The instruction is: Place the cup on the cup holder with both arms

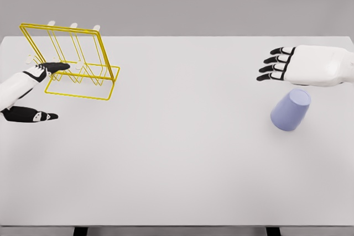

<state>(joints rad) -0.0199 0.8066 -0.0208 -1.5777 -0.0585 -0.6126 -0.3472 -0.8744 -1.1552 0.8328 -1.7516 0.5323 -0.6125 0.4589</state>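
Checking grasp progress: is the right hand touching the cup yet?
Apart. The head view shows a strip of bare table between the right hand, fingers extended, and the lavender cup below it.

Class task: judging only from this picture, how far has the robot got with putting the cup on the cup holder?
Done: nothing yet. The lilac cup rests on the white table, far from the yellow wire cup holder.
In hand: the right hand hovers just beyond the cup, fingers extended, holding nothing. The left hand is at the holder's base, open.
Left: grasp the cup, carry it across, set it on the holder.
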